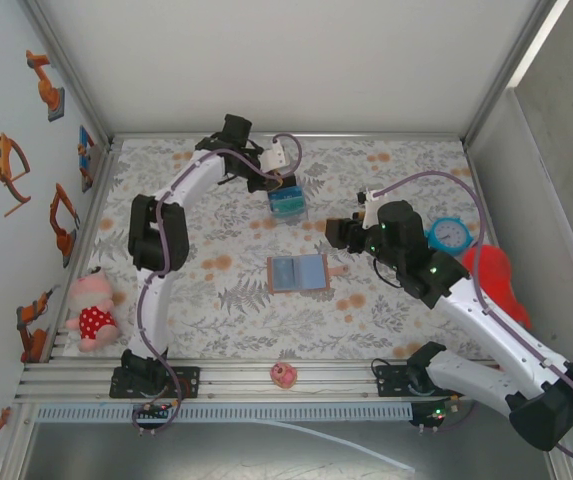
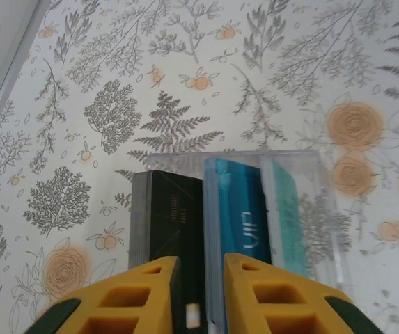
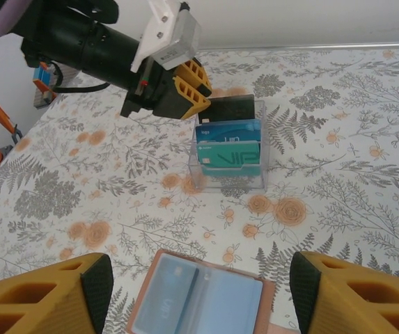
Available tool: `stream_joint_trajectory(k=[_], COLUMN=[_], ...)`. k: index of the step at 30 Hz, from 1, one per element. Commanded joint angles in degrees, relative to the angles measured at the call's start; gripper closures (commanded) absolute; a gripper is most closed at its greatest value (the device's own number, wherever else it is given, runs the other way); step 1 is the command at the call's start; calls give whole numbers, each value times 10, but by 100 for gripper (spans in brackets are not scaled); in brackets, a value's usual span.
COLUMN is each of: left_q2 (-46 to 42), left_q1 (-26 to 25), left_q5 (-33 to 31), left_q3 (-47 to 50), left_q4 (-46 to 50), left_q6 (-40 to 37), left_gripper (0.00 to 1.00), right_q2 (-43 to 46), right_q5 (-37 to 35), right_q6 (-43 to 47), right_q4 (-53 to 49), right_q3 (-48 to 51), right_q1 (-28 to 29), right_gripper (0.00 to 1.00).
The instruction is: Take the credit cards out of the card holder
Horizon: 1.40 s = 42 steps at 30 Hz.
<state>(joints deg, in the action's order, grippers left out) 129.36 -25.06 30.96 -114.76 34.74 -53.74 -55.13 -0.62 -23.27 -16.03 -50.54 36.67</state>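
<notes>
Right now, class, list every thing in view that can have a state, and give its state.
card holder: open, lying flat, one credit card in its left half.
clear box: open-topped, with a black card, a blue card and a teal card standing in it.
left gripper: fingers slightly parted, over the black card.
right gripper: wide open above the card holder, empty.

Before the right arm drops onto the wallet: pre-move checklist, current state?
1. Tan-brown folding leather wallet lies open, flat: ok.
2. Pale blue card visible in a pocket: ok.
3. Right gripper open, above wallet: ok.
4. Left gripper free of black card in clear plastic box: cannot tell.
5. Left gripper away from wallet: ok.
</notes>
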Motion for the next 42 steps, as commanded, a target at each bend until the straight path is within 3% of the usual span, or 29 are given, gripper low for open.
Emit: stream_joint_trajectory(k=[1, 5, 9, 12, 21, 28, 34, 42], left_q2=[-96, -208, -309, -378, -572, -677, -730, -749], left_q1=[-2, 0, 0, 2, 4, 4, 4, 4], left_q5=[2, -33, -105, -145, -241, -319, -373, -416], left_q3=[66, 227, 356, 416, 609, 725, 791, 842], left_q4=[-78, -235, -346, -352, -409, -406, -387, -378], left_q6=[45, 118, 213, 284, 542, 677, 756, 791], left_gripper=[65, 42, 10, 2, 3, 3, 3, 3], right_q2=[7, -10, -43, -71, -172, -283, -390, -492], right_q5=[21, 38, 17, 14, -23, -53, -74, -66], right_q6=[-7, -10, -14, -20, -49, -57, -47, -36], right_q4=[8, -1, -34, -49, -80, -134, -187, -211], right_q3=[-1, -7, -26, -38, -64, -121, -187, -240], right_q1=[3, 6, 22, 37, 97, 156, 197, 212], right_gripper=[35, 38, 40, 40, 43, 46, 55, 52])
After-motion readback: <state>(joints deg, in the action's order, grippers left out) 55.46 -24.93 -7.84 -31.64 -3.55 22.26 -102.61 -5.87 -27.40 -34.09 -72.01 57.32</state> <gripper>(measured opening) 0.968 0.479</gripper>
